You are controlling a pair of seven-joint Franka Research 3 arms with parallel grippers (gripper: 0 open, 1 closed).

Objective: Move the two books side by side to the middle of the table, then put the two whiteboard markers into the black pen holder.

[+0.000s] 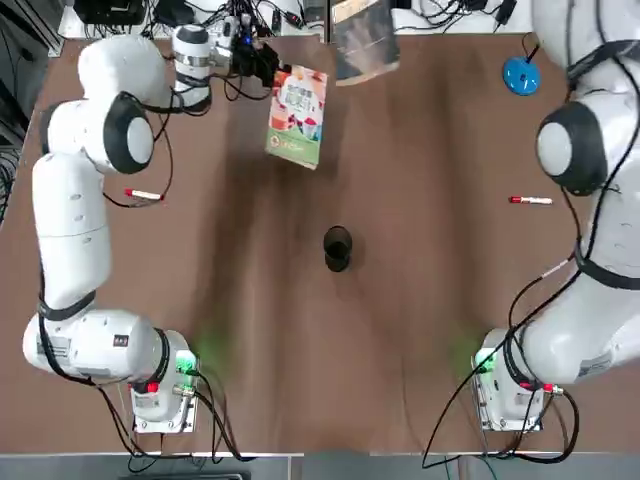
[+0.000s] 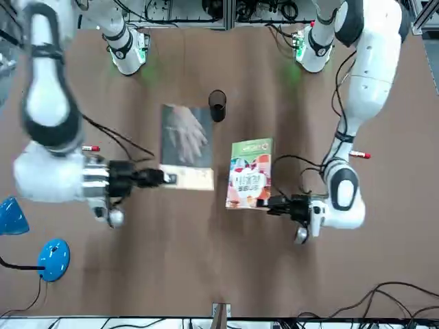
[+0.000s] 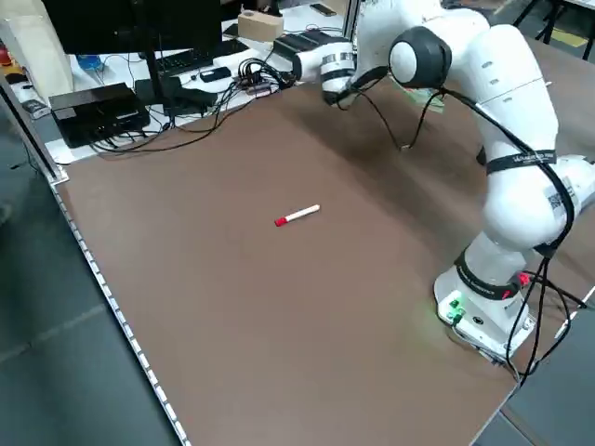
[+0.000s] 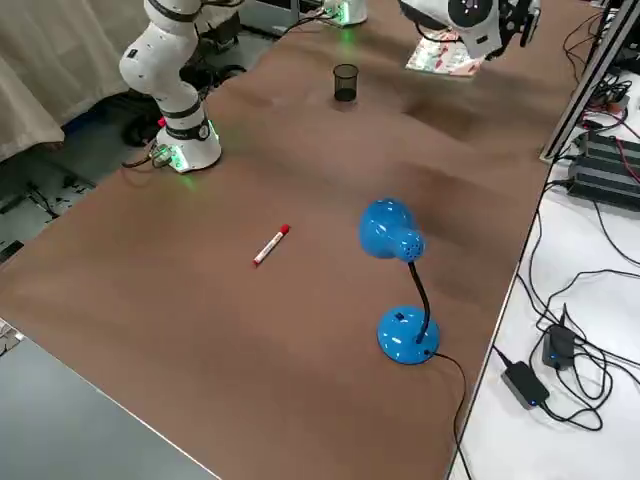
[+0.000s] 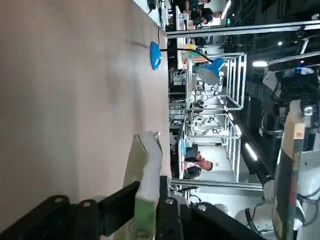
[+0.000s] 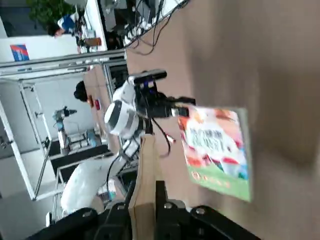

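Top view: the left gripper [image 1: 268,68] is clamped on the far edge of the colourful green, white and red paperback [image 1: 297,116], held above the brown tabletop [image 1: 420,330]; the round black pen holder [image 1: 337,247] stands nearer the bases.
Front view: the right gripper [image 2: 169,179] pinches the pale end of the dark grey-green paperback showing a hand [image 2: 185,145].
Left side view: a red-capped white marker [image 3: 297,216] lies well apart from the left gripper.
Right side view: the second red-capped marker [image 4: 271,244] lies near the blue desk lamp [image 4: 399,280].
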